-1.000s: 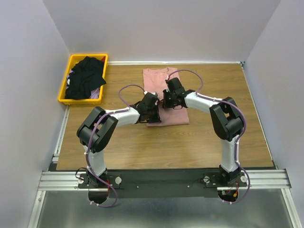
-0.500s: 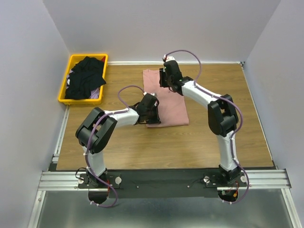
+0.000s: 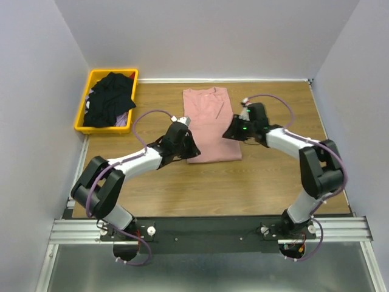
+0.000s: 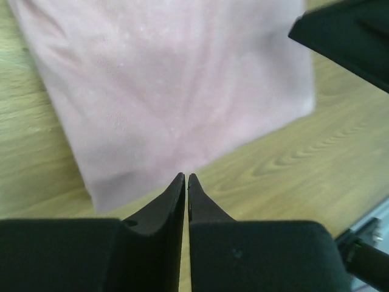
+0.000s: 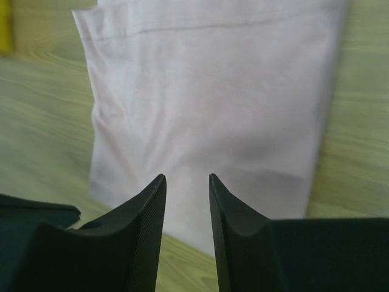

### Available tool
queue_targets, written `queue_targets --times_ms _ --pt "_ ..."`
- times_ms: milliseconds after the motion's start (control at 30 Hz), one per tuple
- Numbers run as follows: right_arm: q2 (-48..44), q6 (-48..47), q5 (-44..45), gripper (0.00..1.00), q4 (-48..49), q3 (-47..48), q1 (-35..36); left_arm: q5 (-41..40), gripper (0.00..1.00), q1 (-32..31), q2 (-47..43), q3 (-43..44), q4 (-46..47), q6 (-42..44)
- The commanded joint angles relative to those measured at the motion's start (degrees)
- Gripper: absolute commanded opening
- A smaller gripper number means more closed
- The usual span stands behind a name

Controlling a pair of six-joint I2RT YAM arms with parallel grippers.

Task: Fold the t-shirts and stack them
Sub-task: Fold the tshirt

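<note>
Top external: pink t-shirt (image 3: 209, 128) folded flat; left gripper (image 4: 186, 177) pressed together, right gripper (image 5: 187, 177) spread.

Pink t-shirt (image 3: 209, 125): left edge partly hidden behind left tool (image 3: 191, 151). Black t-shirts (image 3: 109, 100) heaped in bin (image 3: 81, 113); count unclear.

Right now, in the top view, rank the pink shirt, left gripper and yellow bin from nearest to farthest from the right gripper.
1. Pink shirt, just left of the right gripper.
2. Left gripper, at the shirt's near-left corner.
3. Yellow bin, far left, toward the back.
</note>
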Motion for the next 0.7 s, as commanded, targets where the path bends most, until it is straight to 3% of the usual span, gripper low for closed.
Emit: queue_targets --times_ms 0,133,367,533,633,667 --pt "-4.9 13.3 -23.6 0.42 18.4 -12.7 -7.6 5.1 0.12 2.8 -3.4 -5.8 11.1 -3.4" --pt "-2.6 20.9 -31.6 0.43 35.9 -22.7 -10.7 13.5 0.07 4.4 2.9 -8.0 16.3 -6.8" --pt "10.6 30.8 -37.8 0.42 51.4 -33.9 -20.2 15.5 0.03 9.0 2.5 -14.6 19.0 -11.5" --pt "6.6 31.0 -38.8 0.46 51.5 -34.3 -20.6 13.3 0.0 10.3 -0.8 -15.6 16.1 -11.6" --pt "0.2 27.7 -37.7 0.51 45.1 -32.8 -19.3 11.0 0.0 10.6 -3.4 -15.3 13.8 -10.0" --pt "-2.5 24.4 -36.0 0.53 39.1 -30.6 -17.0 10.4 0.0 10.7 -4.9 -15.3 13.3 -9.6"
